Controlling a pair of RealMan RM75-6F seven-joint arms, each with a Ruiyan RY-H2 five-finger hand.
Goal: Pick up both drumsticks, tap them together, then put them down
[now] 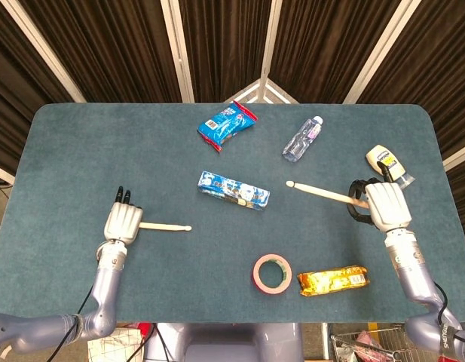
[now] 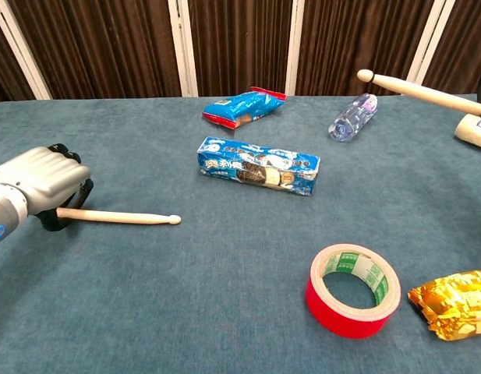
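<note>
My left hand (image 1: pixel 123 220) (image 2: pixel 39 184) is at the left of the teal table (image 1: pixel 66 151), fingers curled round the butt of a wooden drumstick (image 1: pixel 168 225) (image 2: pixel 119 217). That stick points right and stays low, close to the cloth. On the right side my right hand (image 1: pixel 384 205) grips the second drumstick (image 1: pixel 319 191) (image 2: pixel 419 88), whose tip points left. The chest view shows this stick raised well above the table, while the right hand itself is out of that frame.
A blue cookie box (image 1: pixel 234 189) (image 2: pixel 258 166) lies between the two sticks. Behind it are a blue snack bag (image 1: pixel 228 124) and a water bottle (image 1: pixel 303 139). A cream bottle (image 1: pixel 385 161) lies beside the right hand. A red tape roll (image 1: pixel 272 273) and a gold packet (image 1: pixel 334 280) sit near the front.
</note>
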